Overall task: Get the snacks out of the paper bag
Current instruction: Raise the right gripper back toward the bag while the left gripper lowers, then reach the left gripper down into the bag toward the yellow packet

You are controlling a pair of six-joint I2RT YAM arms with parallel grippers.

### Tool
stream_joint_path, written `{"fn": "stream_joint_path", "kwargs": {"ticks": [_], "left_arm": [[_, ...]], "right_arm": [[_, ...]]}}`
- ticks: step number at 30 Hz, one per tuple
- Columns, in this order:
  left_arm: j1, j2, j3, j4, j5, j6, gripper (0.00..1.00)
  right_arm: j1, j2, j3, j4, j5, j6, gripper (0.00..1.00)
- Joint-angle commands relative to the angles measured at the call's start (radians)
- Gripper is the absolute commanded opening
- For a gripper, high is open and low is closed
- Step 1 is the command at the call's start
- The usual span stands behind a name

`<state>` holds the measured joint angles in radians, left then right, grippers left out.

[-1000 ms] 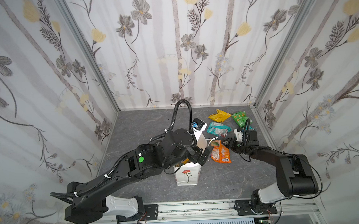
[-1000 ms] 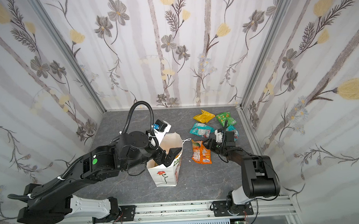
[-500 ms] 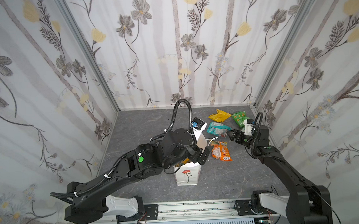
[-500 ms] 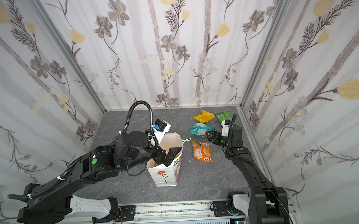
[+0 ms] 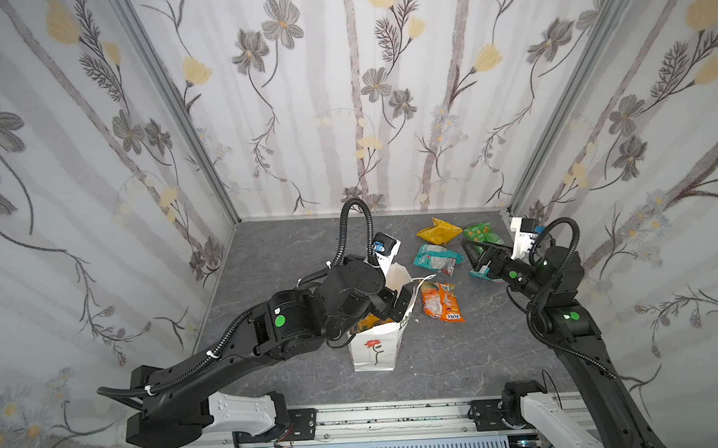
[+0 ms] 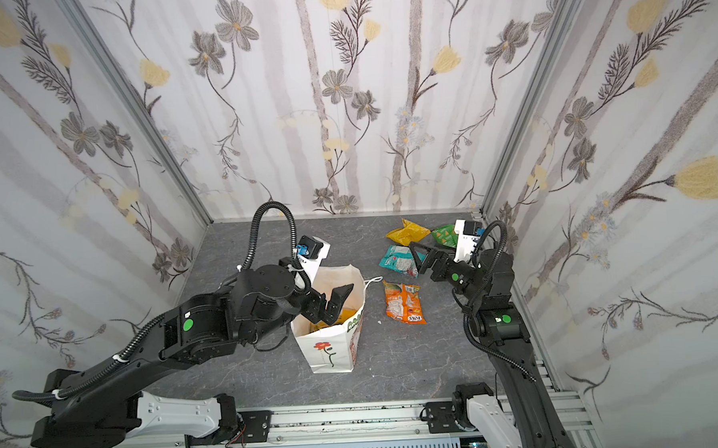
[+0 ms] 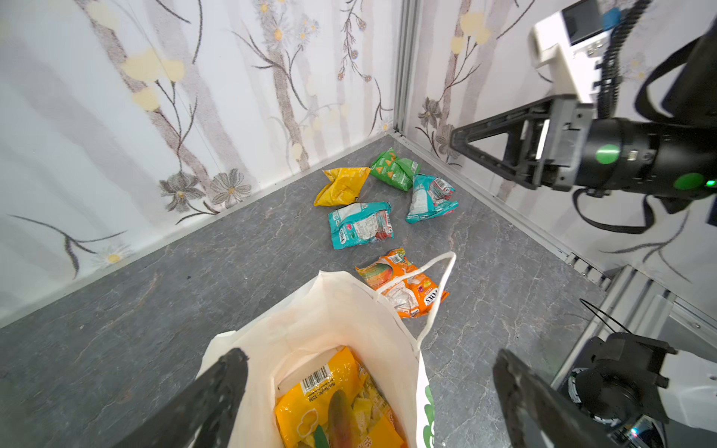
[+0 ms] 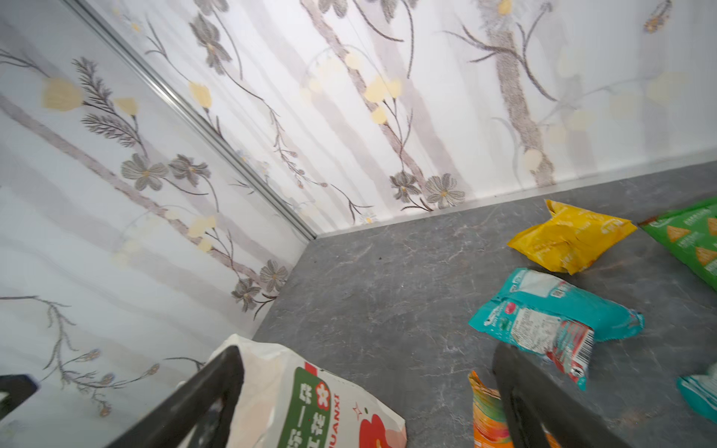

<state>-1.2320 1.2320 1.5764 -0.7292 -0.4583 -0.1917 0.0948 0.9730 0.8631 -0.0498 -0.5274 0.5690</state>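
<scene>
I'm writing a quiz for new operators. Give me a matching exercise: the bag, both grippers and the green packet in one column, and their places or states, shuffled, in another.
Column one
1. bag
2. left gripper
3. right gripper
4. green packet

Column two
a. open, above the teal packets
b. lying beside the yellow packet
c. open, over the bag's mouth
d. upright, an orange packet inside

Pairs: 1-d, 2-c, 3-a, 4-b
</scene>
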Motion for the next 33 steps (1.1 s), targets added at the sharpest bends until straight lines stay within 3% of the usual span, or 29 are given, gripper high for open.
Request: {"fn": "stream_joint_path", "kwargs": {"ticks": [1,9,20,25,33], "left_arm": [[0.016,-0.003,-0.006,-0.005,-0.094,-0.038,1.00],[0.087,0.022,-0.021,-0.069,-0.088,-0.101,1.00],[0.172,0.174,0.041,-0.210,0.015,-0.179,0.75],[0.207,0.265,0.068,-0.283,0.144,-0.197,0.71],[0.225,0.382,0.062,-0.373,0.202,-0.245,0.68]], "right_arm": [[0.039,-0.010,0.047,-0.011,-0.079,0.035,0.99],[0.155,0.009,0.140,-0.033,-0.176,0.064,0.99],[0.274,0.029,0.236,-0.228,-0.126,-0.051,0.99],[0.288,0.017,0.241,-0.252,-0.120,-0.064,0.99],[0.290,0.013,0.240,-0.273,-0.101,-0.080,0.99]]}}
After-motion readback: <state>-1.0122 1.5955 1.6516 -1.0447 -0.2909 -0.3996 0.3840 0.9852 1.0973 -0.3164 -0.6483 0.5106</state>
